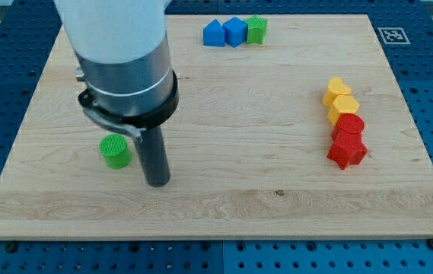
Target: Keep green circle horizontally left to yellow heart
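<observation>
The green circle (114, 151) lies on the wooden board at the view's left, lower part. My tip (157, 181) touches the board just right of it and slightly lower, a small gap apart. Two yellow blocks sit at the view's right: an upper one (336, 91) and a lower one (343, 108); I cannot tell for sure which is the heart. Both are far to the right of the green circle and higher in the view.
Below the yellow blocks are a red block (349, 126) and a red star-like block (347, 151), all in a touching column. At the view's top are two blue blocks (214, 33) (235, 31) and a green block (256, 30) in a row. The arm's body covers the upper left.
</observation>
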